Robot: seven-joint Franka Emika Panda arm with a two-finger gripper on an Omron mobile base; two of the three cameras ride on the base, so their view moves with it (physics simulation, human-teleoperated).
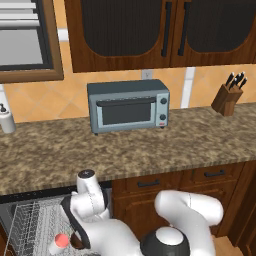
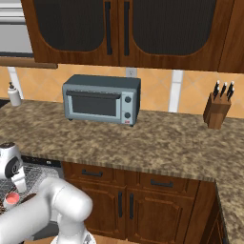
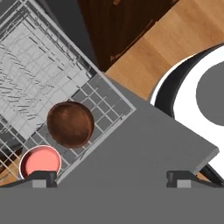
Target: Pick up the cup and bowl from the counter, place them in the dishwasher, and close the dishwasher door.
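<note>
Nearest in the hand view: gripper [image 3: 111, 179] with two dark fingertips [image 3: 43, 177] spread wide apart, nothing between them; below them the open dishwasher door [image 3: 144, 153], a flat grey panel lying level, its corner jutting over the wooden floor [image 3: 175, 35]. Just beyond the door's inner edge, the wire rack [image 3: 39, 74] of the dishwasher [image 3: 70, 22]; in the rack's near corner the bowl [image 3: 70, 124], dark brown and glossy, seen from above; just beside it, toward the left fingertip, the cup [image 3: 40, 162], upright, pink-red inside with a white rim; cup and bowl very close, touching or not cannot be told.

From the left base view: white arm bent low over the rack [image 1: 35, 220], hand pointing down; cup [image 1: 61, 240] visible by the arm; bowl [image 1: 76, 242] a dark sliver against the arm, mostly hidden. From the right base view: cup [image 2: 12, 198] on the rack [image 2: 35, 174] at the left edge.

On the counter [image 1: 150, 150]: grey toaster oven [image 1: 128, 105] against the wall; knife block [image 1: 227, 97] far to the right; white dispenser bottle [image 1: 6, 119] at the far left. Dark wood cabinets [image 1: 150, 30] above.
</note>
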